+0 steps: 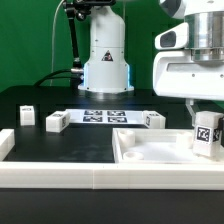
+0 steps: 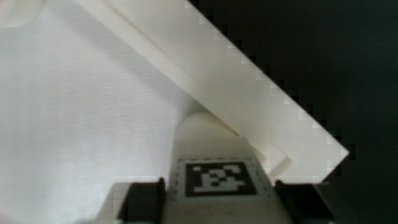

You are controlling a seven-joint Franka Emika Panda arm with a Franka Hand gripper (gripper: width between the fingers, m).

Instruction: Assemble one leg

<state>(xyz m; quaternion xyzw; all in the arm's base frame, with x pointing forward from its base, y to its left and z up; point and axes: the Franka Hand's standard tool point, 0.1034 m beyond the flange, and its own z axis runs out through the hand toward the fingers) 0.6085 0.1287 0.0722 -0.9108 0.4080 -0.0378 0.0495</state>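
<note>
**Leg in the grip, over the panel's corner**

Widest of all, the black table (image 1: 60, 150) fills the scene, and the arm's white base (image 1: 104, 55) stands at the back. The white panel (image 1: 150, 152), raised rim and all, lies towards the exterior view's right. Behind it the marker board (image 1: 105, 117) lies flat on the table.

Now the gripper (image 1: 206, 126): it hangs over the panel's corner on the exterior view's right, jaws closed narrow on the leg (image 1: 207, 140). The leg is upright, tag facing out. The wrist view shows it pinched between both fingers (image 2: 143, 200), just beside the rim (image 2: 249, 95). Whether its foot touches the panel, can't tell.

Loose tagged posts (image 1: 57, 122) sit apart along the table.
</note>
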